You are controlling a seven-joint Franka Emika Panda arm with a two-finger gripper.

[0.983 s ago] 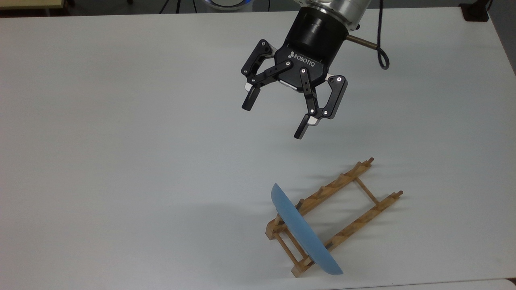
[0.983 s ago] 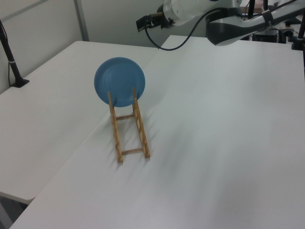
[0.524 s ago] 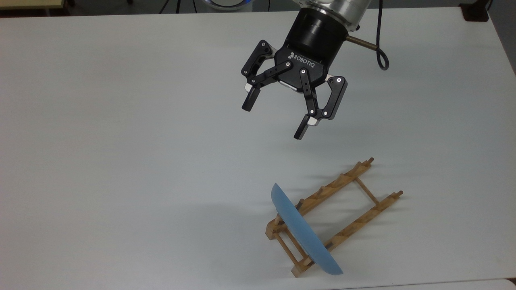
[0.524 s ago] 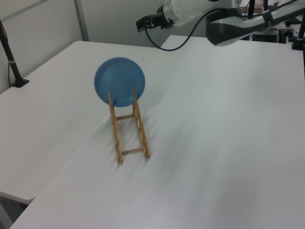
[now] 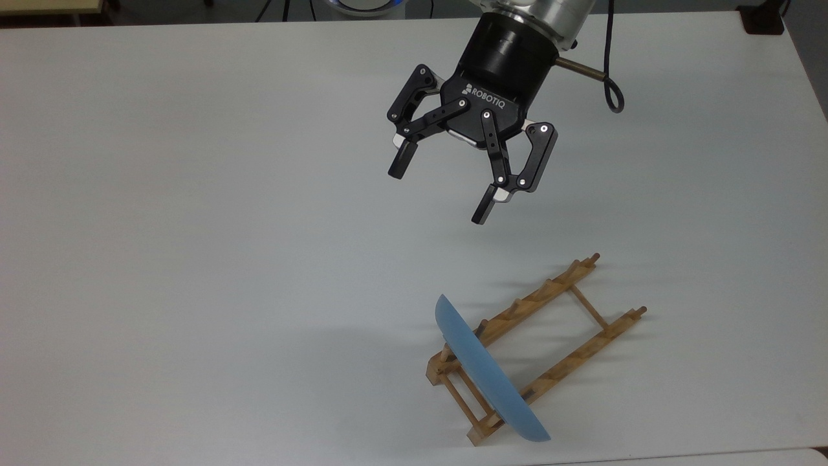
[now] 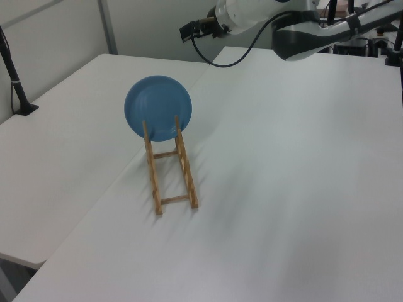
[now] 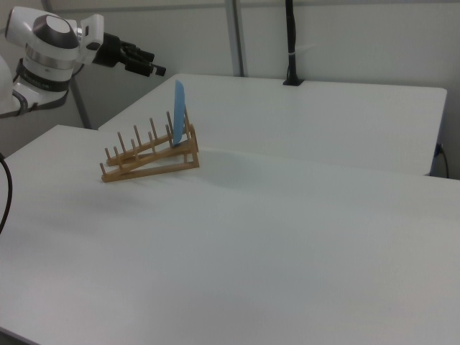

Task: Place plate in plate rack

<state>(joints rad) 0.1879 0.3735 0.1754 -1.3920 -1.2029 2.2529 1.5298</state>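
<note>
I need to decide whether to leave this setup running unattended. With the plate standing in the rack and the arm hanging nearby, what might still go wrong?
1. The plate stands on edge in the end slot of the plate rack, overhanging its long sides; a nudge might tip it onto the table.
2. The gripper hangs above the table with jaws open, apart from the plate; a low sweep toward the rack might clip the plate's upper rim.
3. The rack looks light and unfixed, so contact might slide it.

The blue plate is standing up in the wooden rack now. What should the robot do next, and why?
Probably just back away a little. The plate stands on edge between the pegs at one end of the plate rack, and the open end effector hangs apart from it, holding nothing.
</note>
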